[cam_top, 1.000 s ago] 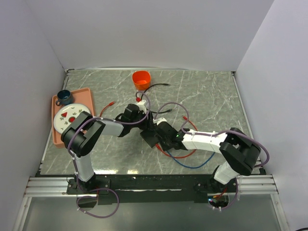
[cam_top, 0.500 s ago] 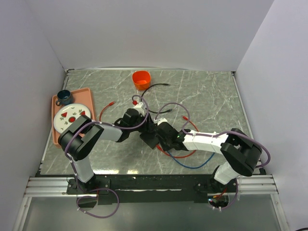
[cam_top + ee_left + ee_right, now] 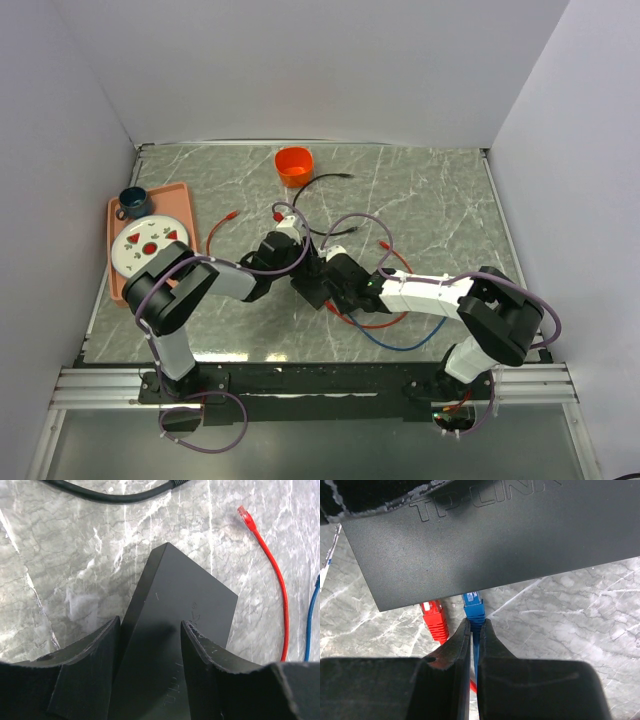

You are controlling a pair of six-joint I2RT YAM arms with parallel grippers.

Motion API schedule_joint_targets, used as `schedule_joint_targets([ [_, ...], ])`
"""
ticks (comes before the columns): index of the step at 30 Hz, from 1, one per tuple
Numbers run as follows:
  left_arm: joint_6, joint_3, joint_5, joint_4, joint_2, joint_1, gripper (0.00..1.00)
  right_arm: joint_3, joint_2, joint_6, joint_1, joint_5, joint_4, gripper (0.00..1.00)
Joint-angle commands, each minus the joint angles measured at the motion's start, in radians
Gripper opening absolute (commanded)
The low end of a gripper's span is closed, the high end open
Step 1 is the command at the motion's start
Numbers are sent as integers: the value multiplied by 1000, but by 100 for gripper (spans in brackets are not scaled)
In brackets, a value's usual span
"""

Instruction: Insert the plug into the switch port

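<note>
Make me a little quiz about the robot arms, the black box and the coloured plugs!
1. Pick one: what colour is the small plastic plug pinched by the right gripper? A red, B blue, C black.
2. True or false: the left gripper has its fingers on both sides of the flat matte-black rectangular box.
3. Fill the gap: beside the pinched plug, at the box's edge, lies a second plug, coloured ____.
Key: 1 B. 2 true. 3 red.
</note>
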Motion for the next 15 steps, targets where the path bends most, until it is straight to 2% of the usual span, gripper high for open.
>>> schedule_joint_targets([
  [1, -183, -50, 339, -82, -1, -185, 54, 111, 21, 10, -41, 133, 515, 0],
  [5, -198, -55, 359, -59, -5, -212, 54, 114, 36, 3, -53, 110, 555, 0],
  [15, -157, -1, 347, -150, -85, -298, 54, 116, 13, -96, -54, 32, 637, 0],
])
